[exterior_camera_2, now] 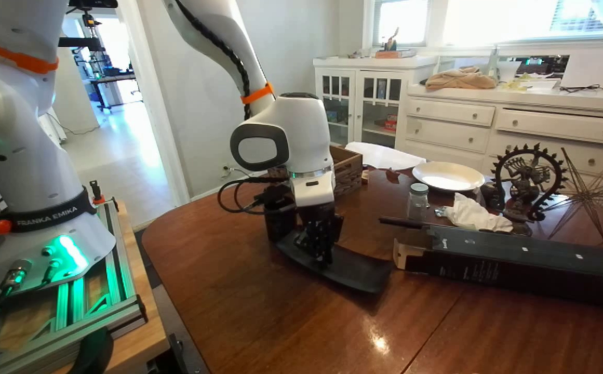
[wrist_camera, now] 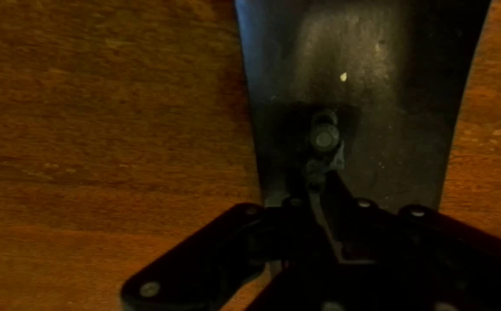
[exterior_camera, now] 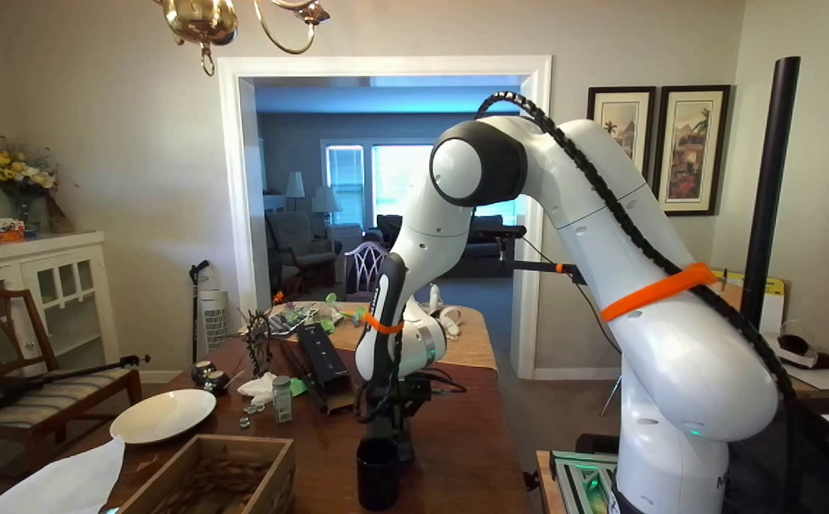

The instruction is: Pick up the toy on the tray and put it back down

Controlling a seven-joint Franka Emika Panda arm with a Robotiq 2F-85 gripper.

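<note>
The tray is a black, curved strip (exterior_camera_2: 366, 272) lying on the brown table in an exterior view. It fills the upper right of the wrist view (wrist_camera: 371, 86). The toy is a small grey figure (wrist_camera: 324, 139) over the tray, in the middle of the wrist view. My gripper (wrist_camera: 317, 185) points down over the tray with its fingertips together around the lower part of the toy. In an exterior view the gripper (exterior_camera_2: 324, 257) is low at the tray's surface and hides the toy. I cannot tell whether the toy touches the tray.
A black cup (exterior_camera: 377, 475) stands close beside the gripper and the tray's end. A wooden box (exterior_camera: 282, 464), a white plate (exterior_camera_2: 449, 176), a glass jar (exterior_camera_2: 418, 202), a long black box (exterior_camera_2: 514, 265) and a dark statue (exterior_camera_2: 530, 182) stand around on the table.
</note>
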